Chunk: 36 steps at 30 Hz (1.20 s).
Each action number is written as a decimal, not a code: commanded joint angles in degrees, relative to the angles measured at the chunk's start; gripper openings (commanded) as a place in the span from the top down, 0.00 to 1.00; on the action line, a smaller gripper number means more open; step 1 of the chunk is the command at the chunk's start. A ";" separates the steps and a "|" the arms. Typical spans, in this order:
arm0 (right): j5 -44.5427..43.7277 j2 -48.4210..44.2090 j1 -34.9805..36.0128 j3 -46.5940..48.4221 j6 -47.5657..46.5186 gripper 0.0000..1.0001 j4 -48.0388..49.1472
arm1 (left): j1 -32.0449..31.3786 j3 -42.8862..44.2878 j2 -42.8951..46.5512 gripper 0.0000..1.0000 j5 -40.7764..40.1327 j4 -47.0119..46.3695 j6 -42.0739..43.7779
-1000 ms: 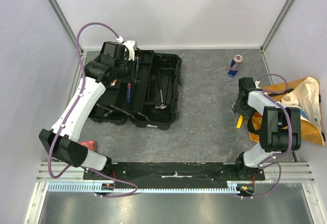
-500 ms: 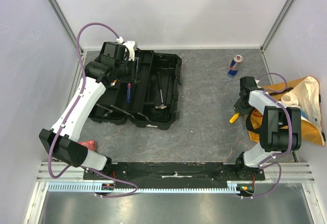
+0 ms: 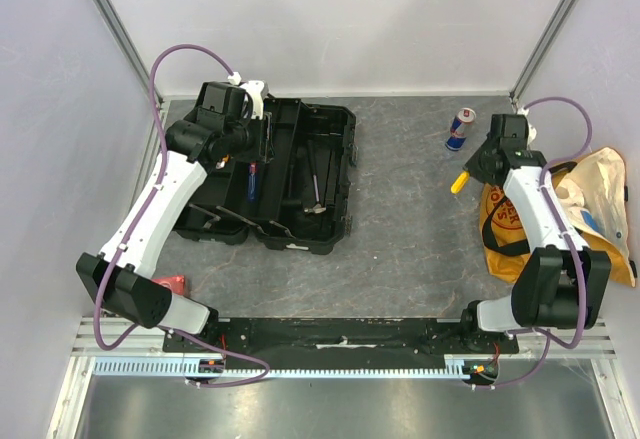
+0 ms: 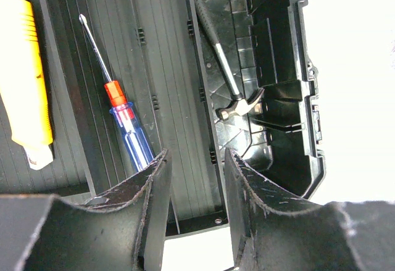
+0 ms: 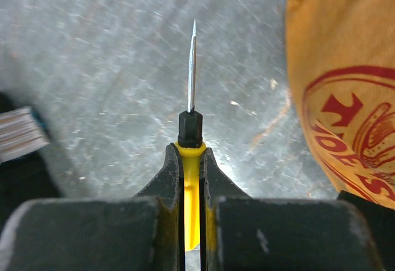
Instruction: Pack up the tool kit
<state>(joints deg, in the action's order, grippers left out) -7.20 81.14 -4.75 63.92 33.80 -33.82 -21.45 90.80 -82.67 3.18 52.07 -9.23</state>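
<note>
The black tool kit [image 3: 300, 174] lies open at the back left. In it rest a blue-and-red screwdriver [image 4: 126, 132], a yellow-handled tool [image 4: 28, 86] and a small hammer [image 4: 233, 95]. My left gripper [image 4: 194, 166] hovers over the box's tray [image 3: 262, 124], jaws a little apart with nothing between them. My right gripper [image 5: 191, 154] is shut on the yellow handle of a screwdriver [image 5: 191, 129], whose thin blade points away from me. In the top view this screwdriver [image 3: 460, 181] hangs off the right gripper [image 3: 473, 171] above the grey table, just left of the bag.
A blue-silver drink can [image 3: 460, 129] stands at the back, close behind the right gripper. The yellow-orange fabric bag [image 3: 590, 209] lies along the right wall. A small red thing [image 3: 170, 284] lies by the left arm's base.
My right gripper has shut on the yellow screwdriver and carried it up and toward the back, away from the bag's near corner. The left arm has not moved.
</note>
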 commanded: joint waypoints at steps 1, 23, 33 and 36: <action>7.01 -2.04 1.32 6.64 -0.49 1.00 1.21 | 0.18 0.43 2.34 0.55 0.60 -2.59 -0.52; 7.55 25.62 46.14 35.73 1.27 1.00 30.75 | 0.97 -3.43 14.28 0.53 -15.39 -9.26 -7.11; 0.35 40.13 53.70 48.47 1.44 1.00 32.16 | 0.97 -6.70 20.45 0.51 -16.19 -13.67 -7.29; -2.63 42.34 55.11 49.28 0.65 1.00 30.75 | 0.89 -6.78 20.80 0.51 -16.45 -13.14 -7.29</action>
<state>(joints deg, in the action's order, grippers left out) -4.45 121.56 49.32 109.40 35.79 -4.05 -20.69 84.31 -62.39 -11.90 41.34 -15.14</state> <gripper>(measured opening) 0.043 0.486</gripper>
